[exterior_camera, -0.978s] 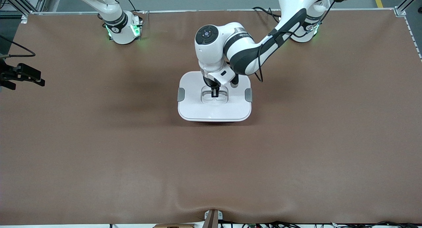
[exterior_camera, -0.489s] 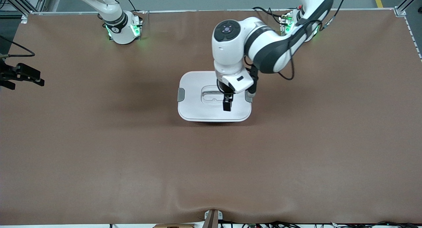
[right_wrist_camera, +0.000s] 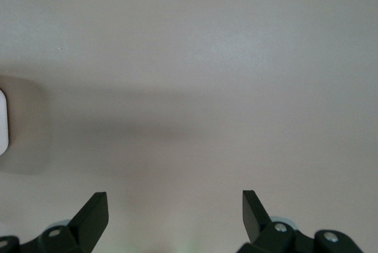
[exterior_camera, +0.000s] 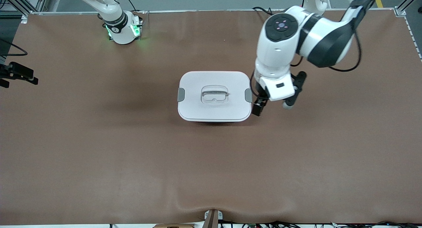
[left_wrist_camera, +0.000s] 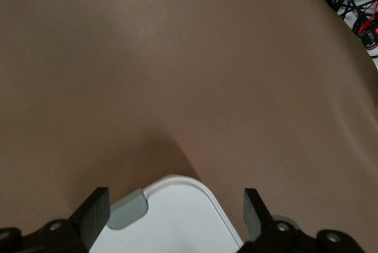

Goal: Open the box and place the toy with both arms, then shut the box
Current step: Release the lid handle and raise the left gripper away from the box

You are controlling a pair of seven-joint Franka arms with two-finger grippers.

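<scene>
At the middle of the bench [exterior_camera: 99,139], we see the box [exterior_camera: 214,96] closed and both hands empty.

Its white lid [exterior_camera: 197,106] sits flat on the box, with 1 grey clip [exterior_camera: 181,94] at the end toward the right arm and 1 grey clip [exterior_camera: 248,95] at the end toward the left arm, and the recessed handle [exterior_camera: 215,94] in the center. We find the left hand [exterior_camera: 259,106] in the air just beside the box's end toward the left arm, fingers [left_wrist_camera: 94,211] spread wide with nothing between them; its wrist view shows a lid corner and 1 clip below. The right hand [right_wrist_camera: 175,214] waits at the bench's edge by the right arm's end, its fingers spread too, over bare bench. We see no toy.
</scene>
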